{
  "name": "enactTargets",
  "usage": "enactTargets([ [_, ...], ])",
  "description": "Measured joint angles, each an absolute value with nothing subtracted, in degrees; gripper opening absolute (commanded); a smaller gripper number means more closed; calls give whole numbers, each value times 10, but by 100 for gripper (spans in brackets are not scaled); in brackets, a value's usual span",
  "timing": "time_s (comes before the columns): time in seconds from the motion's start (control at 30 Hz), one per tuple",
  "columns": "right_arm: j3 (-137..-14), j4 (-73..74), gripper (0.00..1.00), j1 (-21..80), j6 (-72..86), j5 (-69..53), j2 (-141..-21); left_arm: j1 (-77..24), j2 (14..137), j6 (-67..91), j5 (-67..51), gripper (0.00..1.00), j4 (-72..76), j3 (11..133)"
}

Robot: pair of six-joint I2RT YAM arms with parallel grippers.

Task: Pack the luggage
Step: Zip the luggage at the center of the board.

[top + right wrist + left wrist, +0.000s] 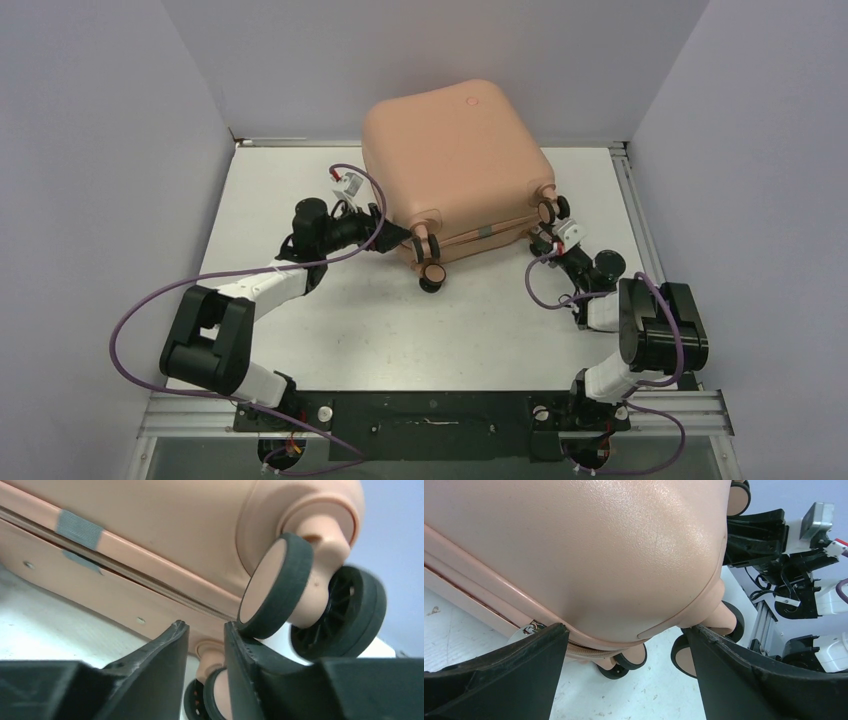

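The left gripper [625, 627] stands spread wide at the near left corner of the luggage [455, 160], clamping nothing and seemingly placed to steady or turn the shell. The right gripper [205, 626] has its jaws narrowly parted and empty, just beside a black-tyred wheel [275, 585] at the near right corner. The peach-pink luggage lies closed at the far middle of the white worktop [400, 330], wheels toward the arms, and plain pale walls [100, 150] enclose the worktop on three sides.
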State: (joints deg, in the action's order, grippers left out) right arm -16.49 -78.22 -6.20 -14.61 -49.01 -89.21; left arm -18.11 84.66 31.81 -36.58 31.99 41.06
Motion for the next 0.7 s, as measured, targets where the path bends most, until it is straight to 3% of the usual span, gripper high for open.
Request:
enactTargets([
  [0.1, -168, -743, 50, -61, -160, -456, -892, -184, 850, 320, -364, 92, 324, 411],
  [0.4, -195, -715, 54, -75, -178, -365, -893, -183, 851, 321, -365, 92, 324, 411],
  [0.7, -219, -770, 57, -119, -146, -391, -961, -183, 851, 322, -367, 92, 326, 411],
])
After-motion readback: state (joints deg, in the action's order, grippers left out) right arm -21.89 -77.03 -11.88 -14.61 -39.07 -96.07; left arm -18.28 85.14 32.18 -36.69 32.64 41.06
